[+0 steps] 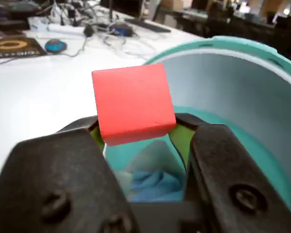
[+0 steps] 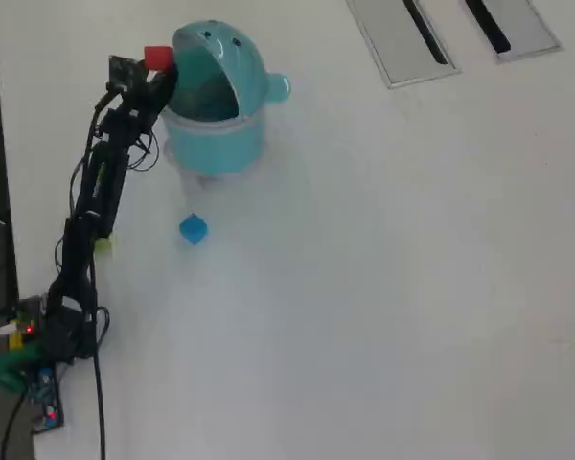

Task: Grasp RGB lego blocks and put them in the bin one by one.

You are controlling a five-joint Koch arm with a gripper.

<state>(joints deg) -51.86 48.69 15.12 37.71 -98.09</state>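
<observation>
I am carrying the red block [image 1: 132,104] to the bin [image 1: 242,87], so the step in hand is the drop of this block. My fingers [image 1: 138,133] are closed on its lower part, one on each side, and the block is standing up above them, a little tilted. In the wrist view the bin's opening is just behind and under the block, and I am seeing something pale blue and crumpled down inside it; I cannot tell what it is.

In the overhead view the block is at the left edge of the bin [image 2: 216,134], beside the dark opening under the domed lid. I think it is not yet fully over the opening. The next move, in my judgement, is asking me to reach a little further in, until the block is clear of the rim, and only then to open the fingers.

The block is a plain matte red cube with sharp edges. The blue block [image 2: 193,228] is lying on the tabletop [image 2: 383,287] in front of the bin, well apart from me. The yellow-green block is perhaps the small patch beside my arm, but I cannot be sure.
</observation>
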